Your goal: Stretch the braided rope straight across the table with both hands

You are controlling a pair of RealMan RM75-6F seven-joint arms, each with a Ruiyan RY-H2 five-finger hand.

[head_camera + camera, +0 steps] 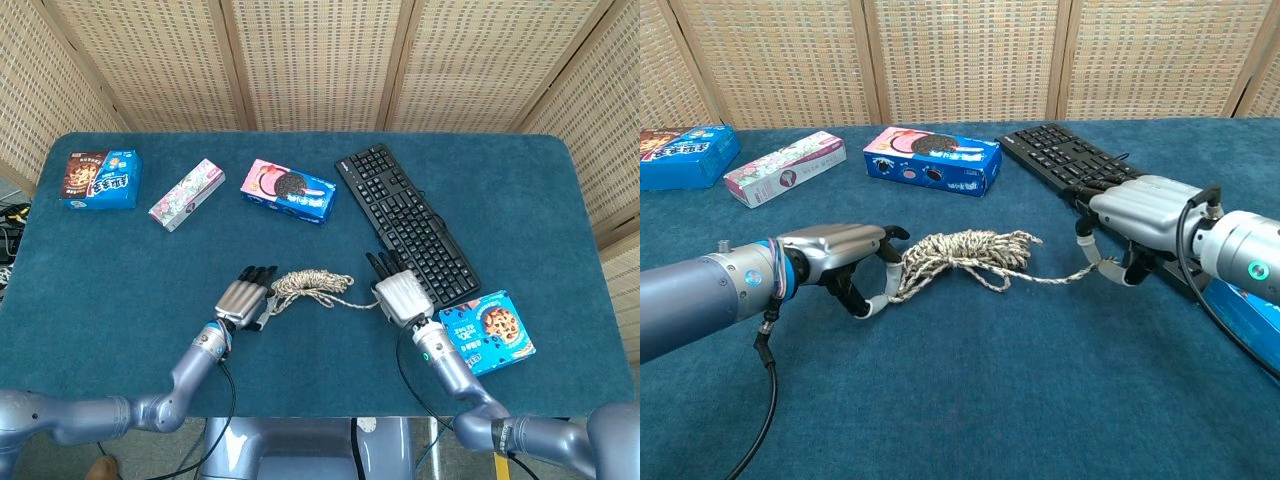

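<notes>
Lying bunched in loose coils near the middle of the blue table (120, 260), the braided rope (312, 286) has one thin strand running right toward the right hand (400, 296) and its left end reaching the left hand (243, 300).

From the head view both hands show only their backs, fingers pointing away and lying close together, so that view does not show what they grip. The chest view does: the left hand (845, 252) has its thumb curled under and pinches the rope's (965, 252) left end against the fingers, while the right hand (1135, 215) has its fingers curled down and holds the thin strand between the thumb and the fingers.

That lower view also shows the strand lifted slightly off the cloth as it runs to the right hand, which the overhead camera flattens out.

Only the head view takes in the whole table: a black keyboard (405, 221) just beyond the right hand, a blue cookie box (486, 332) near the right edge, and along the far side a pink-and-blue biscuit box (288, 191), a slim pale box (187, 194) and a blue chocolate box (99, 179).
</notes>
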